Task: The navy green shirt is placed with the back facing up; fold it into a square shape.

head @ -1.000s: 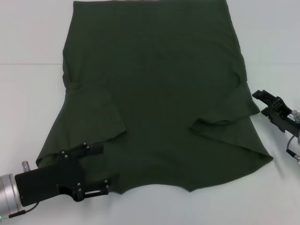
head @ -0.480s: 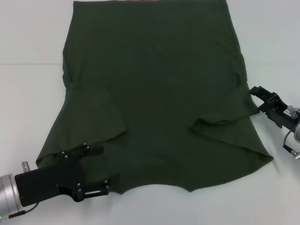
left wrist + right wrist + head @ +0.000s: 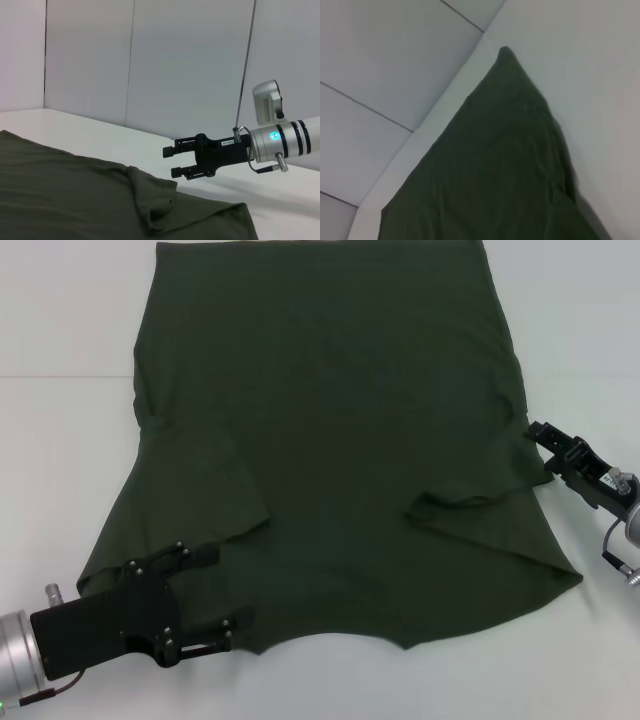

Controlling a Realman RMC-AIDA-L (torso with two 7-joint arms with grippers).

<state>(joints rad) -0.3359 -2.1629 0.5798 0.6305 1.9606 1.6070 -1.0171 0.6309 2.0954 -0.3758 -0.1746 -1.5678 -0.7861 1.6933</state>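
2 grippers flank the navy green shirt [image 3: 330,440], spread flat on the table [image 3: 60,320]. The right gripper [image 3: 545,432], fingers parted, has closed in on the right sleeve, ready to pinch it; the left gripper [image 3: 215,595] sits released over the left shoulder.

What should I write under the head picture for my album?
Two grippers, left and right, at a dark shirt.
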